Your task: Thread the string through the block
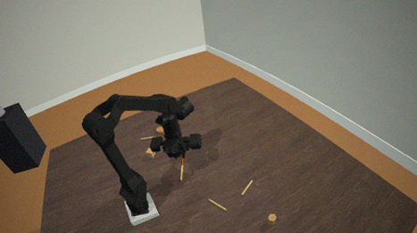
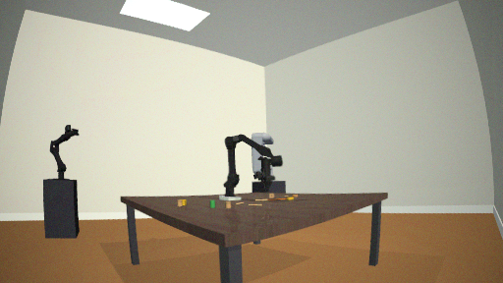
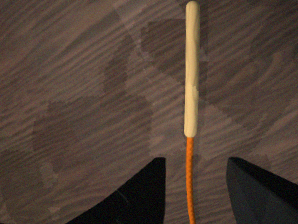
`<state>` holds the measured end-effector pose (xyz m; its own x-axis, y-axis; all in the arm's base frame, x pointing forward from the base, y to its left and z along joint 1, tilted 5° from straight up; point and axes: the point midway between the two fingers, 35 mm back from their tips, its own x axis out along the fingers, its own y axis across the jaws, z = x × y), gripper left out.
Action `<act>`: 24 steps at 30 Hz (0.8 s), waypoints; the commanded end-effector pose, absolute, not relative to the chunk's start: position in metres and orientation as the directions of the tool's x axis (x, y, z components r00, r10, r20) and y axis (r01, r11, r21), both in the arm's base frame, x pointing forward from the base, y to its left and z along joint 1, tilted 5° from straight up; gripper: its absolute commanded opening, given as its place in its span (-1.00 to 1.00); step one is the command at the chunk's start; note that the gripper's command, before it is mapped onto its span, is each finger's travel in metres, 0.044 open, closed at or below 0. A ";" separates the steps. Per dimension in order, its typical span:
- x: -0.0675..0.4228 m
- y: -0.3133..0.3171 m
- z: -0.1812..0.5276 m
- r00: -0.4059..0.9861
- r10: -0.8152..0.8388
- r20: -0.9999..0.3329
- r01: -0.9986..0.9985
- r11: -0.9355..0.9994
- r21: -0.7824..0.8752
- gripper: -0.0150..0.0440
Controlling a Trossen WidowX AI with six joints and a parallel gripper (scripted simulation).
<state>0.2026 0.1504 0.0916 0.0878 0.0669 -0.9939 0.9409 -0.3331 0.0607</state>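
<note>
Pale stick [image 3: 190,70] flat on table, orange string [image 3: 189,196] trailing from near end; block [image 1: 150,153] nearby.

A dark wooden bench [image 2: 295,216] stands on grey legs. The black arm [image 2: 230,162] rises near its far edge, bent down toward the sticks [image 2: 275,198]. Near the left corner lie a yellow block [image 2: 182,202] and a green piece [image 2: 212,203].
</note>
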 end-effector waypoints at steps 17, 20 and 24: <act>0.204 0.153 0.057 0.077 0.066 -0.995 0.941 -0.336 0.051 -0.07; 0.204 0.153 0.052 0.077 0.066 -0.995 0.941 -0.336 0.051 -0.07; 0.204 0.153 0.046 0.077 0.066 -0.995 0.941 -0.336 0.051 -0.07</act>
<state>0.2060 0.1531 0.0524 0.0866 0.0661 -0.9940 0.9408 -0.3336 0.0598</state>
